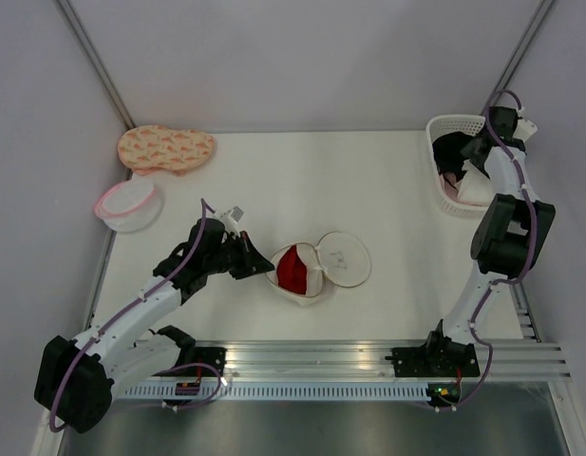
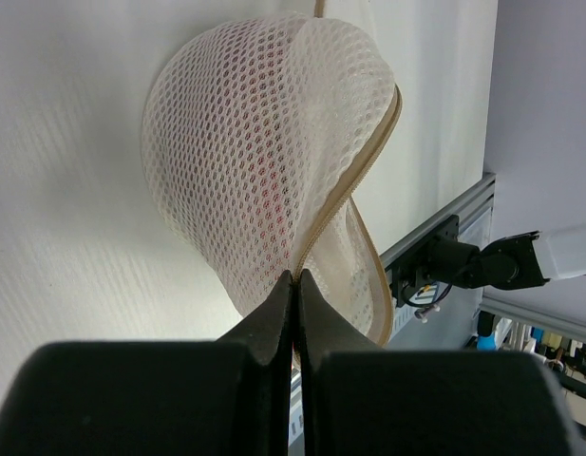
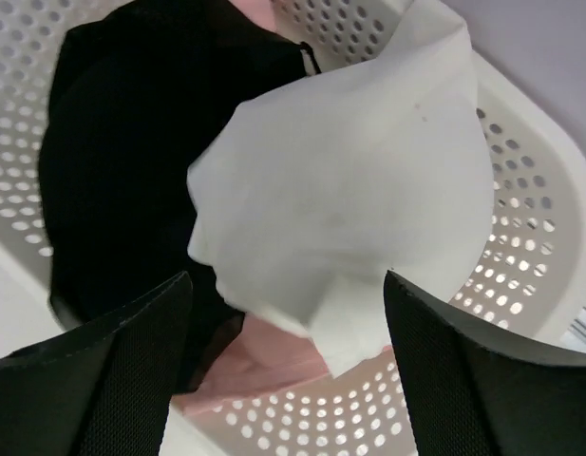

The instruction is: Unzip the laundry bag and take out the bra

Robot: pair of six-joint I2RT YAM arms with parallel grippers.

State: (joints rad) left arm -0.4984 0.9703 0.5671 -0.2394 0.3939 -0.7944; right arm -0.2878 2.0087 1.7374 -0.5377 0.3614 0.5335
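Left gripper is clamping the laundry bag by its rim, mid-table toward the near edge. It's a thin pinch, so the mesh could be slipping out. Right gripper is gaping over the far-right-corner basket while red fabric is sitting in the bag.

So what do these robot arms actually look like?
The left arm and right arm are white links with chunky black joints, a thin purple cable looping along each. The left gripper and right gripper each have two black, wedge-shaped fingers.
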